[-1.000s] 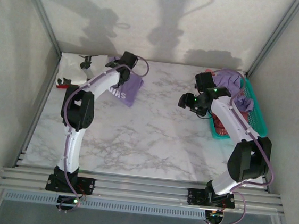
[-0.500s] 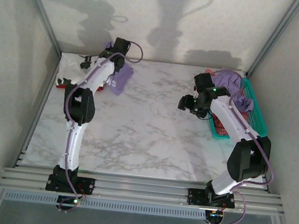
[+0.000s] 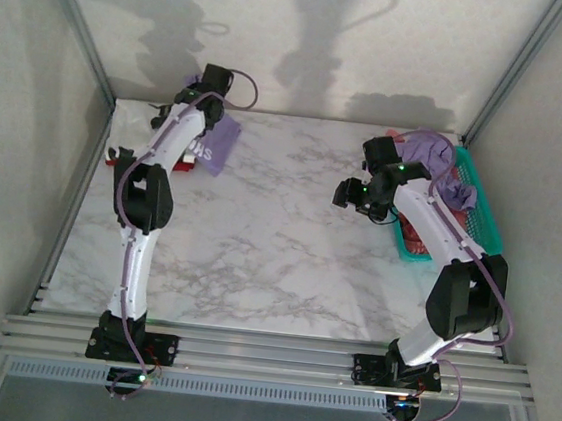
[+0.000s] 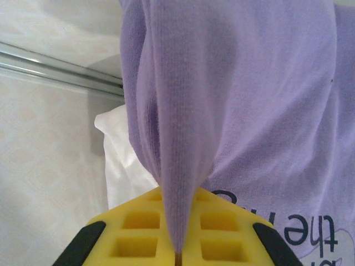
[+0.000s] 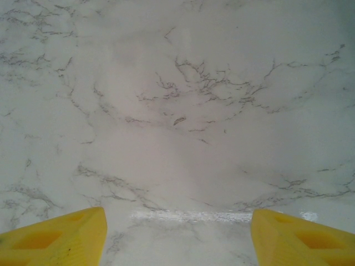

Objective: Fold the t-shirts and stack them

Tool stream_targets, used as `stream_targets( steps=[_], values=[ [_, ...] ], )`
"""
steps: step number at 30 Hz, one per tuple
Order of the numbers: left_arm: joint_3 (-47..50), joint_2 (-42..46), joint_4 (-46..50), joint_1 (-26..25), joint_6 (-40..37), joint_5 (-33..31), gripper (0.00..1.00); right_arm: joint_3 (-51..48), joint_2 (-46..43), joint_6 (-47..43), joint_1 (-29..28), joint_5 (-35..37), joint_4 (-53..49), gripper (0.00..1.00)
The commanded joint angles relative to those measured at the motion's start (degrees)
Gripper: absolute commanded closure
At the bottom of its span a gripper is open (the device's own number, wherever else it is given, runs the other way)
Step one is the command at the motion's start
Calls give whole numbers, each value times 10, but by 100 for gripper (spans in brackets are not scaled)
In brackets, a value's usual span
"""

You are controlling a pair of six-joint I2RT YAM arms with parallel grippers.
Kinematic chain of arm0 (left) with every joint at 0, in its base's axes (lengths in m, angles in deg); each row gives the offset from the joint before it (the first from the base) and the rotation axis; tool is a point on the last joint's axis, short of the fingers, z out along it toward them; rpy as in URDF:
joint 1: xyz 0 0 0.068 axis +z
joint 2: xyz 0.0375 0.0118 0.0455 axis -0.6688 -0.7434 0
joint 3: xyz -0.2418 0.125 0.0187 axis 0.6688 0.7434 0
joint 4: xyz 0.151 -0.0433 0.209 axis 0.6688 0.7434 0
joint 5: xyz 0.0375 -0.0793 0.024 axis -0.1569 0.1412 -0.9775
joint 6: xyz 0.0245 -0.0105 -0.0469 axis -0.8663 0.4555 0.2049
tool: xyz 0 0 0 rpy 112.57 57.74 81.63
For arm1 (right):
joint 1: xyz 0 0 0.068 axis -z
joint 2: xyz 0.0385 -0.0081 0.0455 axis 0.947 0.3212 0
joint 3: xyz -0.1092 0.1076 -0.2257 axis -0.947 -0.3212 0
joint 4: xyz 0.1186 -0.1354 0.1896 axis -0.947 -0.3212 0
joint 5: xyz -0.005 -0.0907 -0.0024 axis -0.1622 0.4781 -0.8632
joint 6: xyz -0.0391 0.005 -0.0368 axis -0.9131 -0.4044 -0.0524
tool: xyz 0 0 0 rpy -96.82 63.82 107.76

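Observation:
My left gripper (image 3: 203, 90) is raised at the back left of the table and shut on a fold of a lavender-purple t-shirt (image 3: 218, 144), which hangs down from it. In the left wrist view the cloth (image 4: 238, 100) is pinched between the yellow pads (image 4: 138, 233), and dark lettering (image 4: 299, 233) shows on the shirt. A white shirt (image 4: 119, 160) lies beneath it. On the table a white shirt (image 3: 126, 139) and a red one (image 3: 180, 167) lie at the left. My right gripper (image 3: 348, 192) hovers open over bare marble (image 5: 177, 235).
A teal mesh basket (image 3: 481, 217) stands at the right edge, holding a lavender shirt (image 3: 438, 152) and a red one (image 3: 414, 235). Metal frame rails run along the back left corner (image 4: 55, 69). The marble tabletop (image 3: 276, 260) stretches between the arms.
My left gripper has carried the lavender shirt up and toward the back left corner, over the white and red shirts. The right arm has barely moved.

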State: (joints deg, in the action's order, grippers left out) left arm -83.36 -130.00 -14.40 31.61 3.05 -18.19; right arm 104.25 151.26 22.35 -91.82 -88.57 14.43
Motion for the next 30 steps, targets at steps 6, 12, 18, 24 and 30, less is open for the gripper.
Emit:
stream_targets(
  steps=[6,12,18,24,30],
  values=[
    [-43,47,33,18,4,-1,100,25,6,-2,-7,-6,-18,30],
    [-52,71,38,19,24,52,100,26,7,-2,-8,-5,-19,30],
    [-58,84,27,23,17,39,100,33,5,-2,-9,-7,-21,30],
    [-70,86,42,45,36,54,100,38,3,-5,-8,-3,-29,30],
    [-59,85,50,71,43,68,100,46,2,-6,-8,-3,-34,30]
  ],
)
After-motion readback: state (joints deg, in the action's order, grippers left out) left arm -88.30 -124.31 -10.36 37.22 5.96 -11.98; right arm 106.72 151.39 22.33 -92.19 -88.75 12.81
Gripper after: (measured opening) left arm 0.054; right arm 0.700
